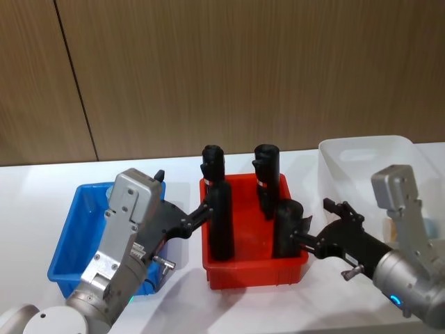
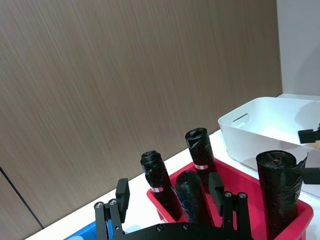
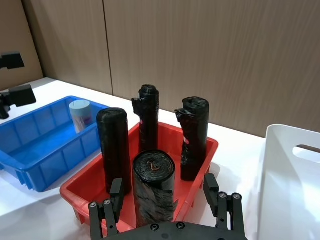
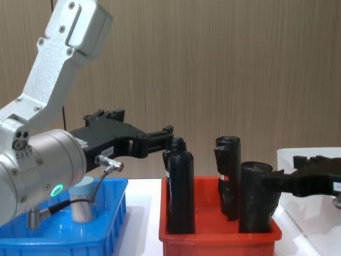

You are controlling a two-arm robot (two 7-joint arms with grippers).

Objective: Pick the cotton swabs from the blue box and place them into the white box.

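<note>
One cotton swab jar (image 3: 80, 114) with a pale lid stands in the blue box (image 3: 30, 150); the chest view shows the jar (image 4: 82, 205) just under my left wrist. My left gripper (image 1: 198, 214) hovers above the right side of the blue box (image 1: 69, 236). It is open and empty, and its fingertips (image 4: 168, 130) reach toward the nearest black roll. The white box (image 1: 361, 149) sits at the far right. My right gripper (image 1: 321, 224) is in front of it, open, with the front right black roll (image 1: 286, 228) just ahead of its fingers.
A red bin (image 1: 257, 268) with several tall black rolls (image 1: 221, 223) stands between the blue and white boxes. A wood-panelled wall runs behind the white table (image 1: 42, 174).
</note>
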